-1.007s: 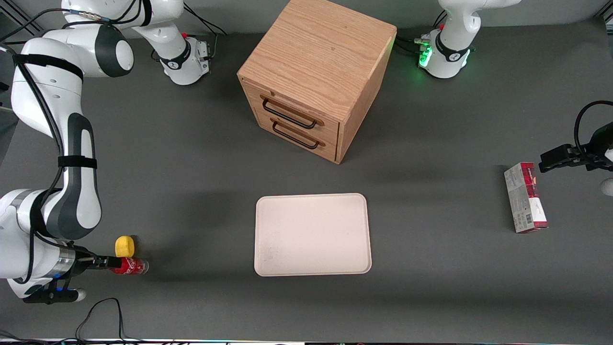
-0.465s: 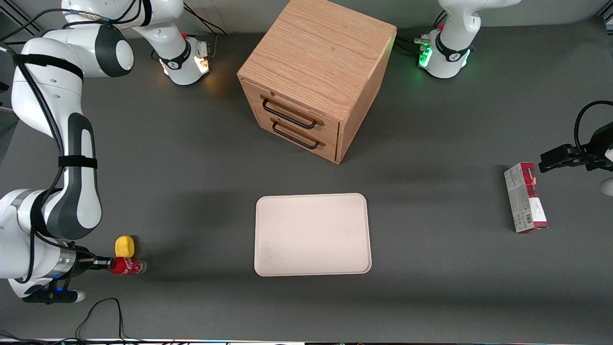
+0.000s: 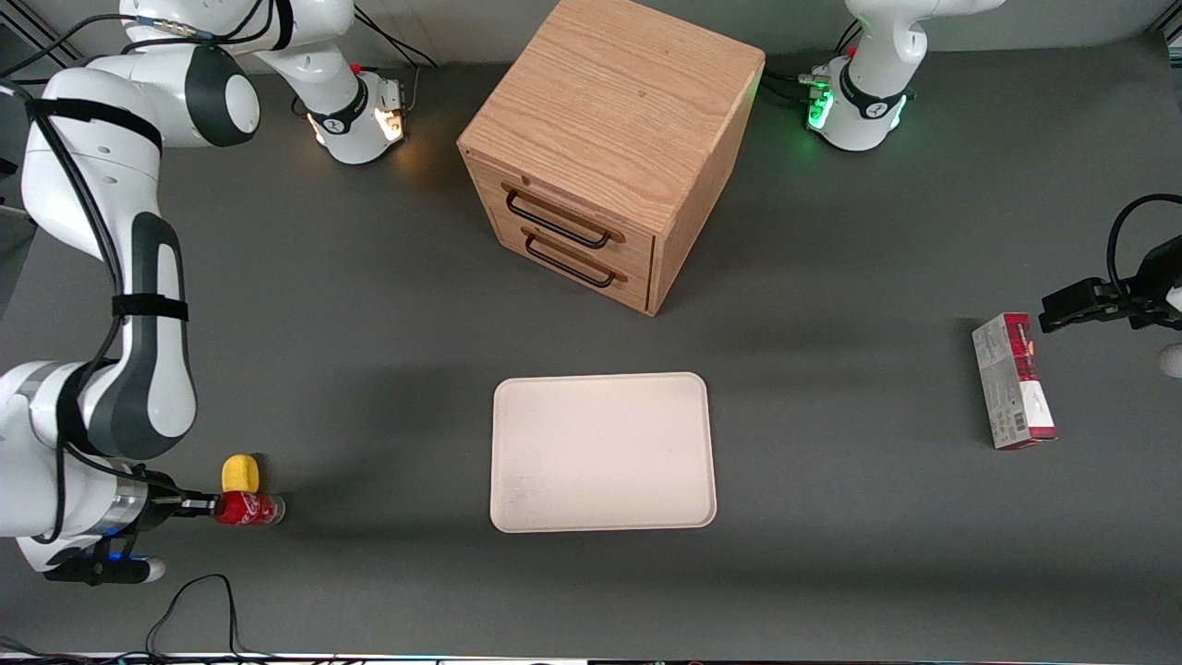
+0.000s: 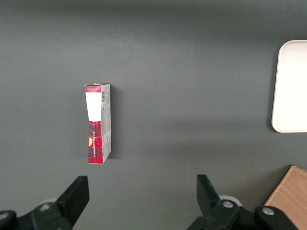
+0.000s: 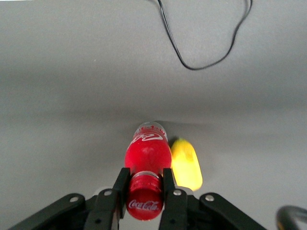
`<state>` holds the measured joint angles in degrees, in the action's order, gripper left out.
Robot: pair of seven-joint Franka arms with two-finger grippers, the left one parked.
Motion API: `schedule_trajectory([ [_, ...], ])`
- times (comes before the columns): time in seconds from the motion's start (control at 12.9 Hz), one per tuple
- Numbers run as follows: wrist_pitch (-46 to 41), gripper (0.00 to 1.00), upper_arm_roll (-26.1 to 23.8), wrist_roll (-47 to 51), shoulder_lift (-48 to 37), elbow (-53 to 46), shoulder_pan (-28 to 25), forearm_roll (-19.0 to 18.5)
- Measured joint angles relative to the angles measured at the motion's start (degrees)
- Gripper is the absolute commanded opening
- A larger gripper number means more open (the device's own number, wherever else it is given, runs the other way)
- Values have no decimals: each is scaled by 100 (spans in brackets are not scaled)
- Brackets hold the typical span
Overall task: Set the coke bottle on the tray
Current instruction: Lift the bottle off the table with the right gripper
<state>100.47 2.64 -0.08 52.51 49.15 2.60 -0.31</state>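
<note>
**Bottle clamped at the cap, tray well off**

Barely shifted since a second ago, the small red coke bottle (image 3: 249,509) stands with its cap gripped by the right gripper (image 5: 145,188), beside a yellow lump (image 3: 240,473). Its long axis points straight up, the flat cream tray (image 3: 603,452) well apart toward the parked arm's end.

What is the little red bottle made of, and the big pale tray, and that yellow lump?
The coke bottle, its cap end between the gripper fingers, looks like glossy clear plastic: see-through base, shiny highlights. The tray seems matte cream plastic, smooth with moulded rounded corners. The yellow lump looks soft and dull, maybe foam; hard to tell.
</note>
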Motion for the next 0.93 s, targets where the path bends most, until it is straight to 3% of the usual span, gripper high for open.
schedule_trajectory([
  [0.54, -2369, 0, 0, -147, -1692, -31, -15, -1],
  [0.7, -2464, 0, 0, -239, -2358, 592, -18, -1],
  [0.93, -1910, 0, -4, -288, -3760, 2435, -125, -1],
])
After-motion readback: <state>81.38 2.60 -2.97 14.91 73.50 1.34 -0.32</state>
